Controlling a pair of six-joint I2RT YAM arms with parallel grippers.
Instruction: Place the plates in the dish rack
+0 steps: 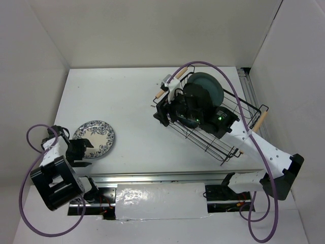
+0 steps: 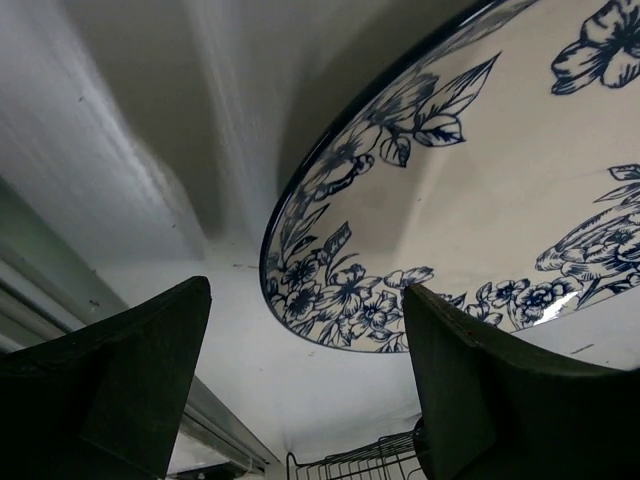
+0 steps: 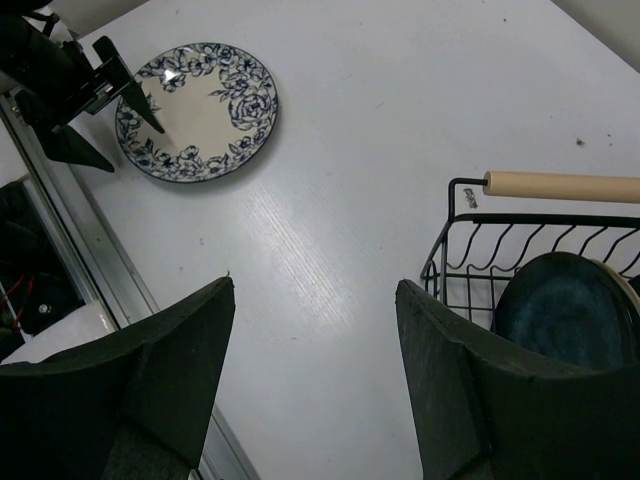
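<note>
The white plate with blue floral pattern [image 1: 95,138] lies flat on the table at the left; it also shows in the right wrist view [image 3: 196,110]. My left gripper [image 1: 83,152] is open at its near rim, and in the left wrist view [image 2: 305,295] the plate's rim [image 2: 340,300] lies just ahead between the fingertips. The dish rack [image 1: 242,109] stands at the right, holding the grey-teal plate [image 1: 209,84] and the dark navy plate [image 1: 197,96] upright. My right gripper [image 1: 163,114] is open and empty by the rack's left end. The mint plate is not discernible.
The rack's wooden handles show at its far-left [image 1: 163,90] and right [image 1: 261,121] ends. In the right wrist view one handle [image 3: 560,186] and the navy plate [image 3: 560,310] sit at the right. A metal rail [image 1: 152,178] runs along the table's near edge.
</note>
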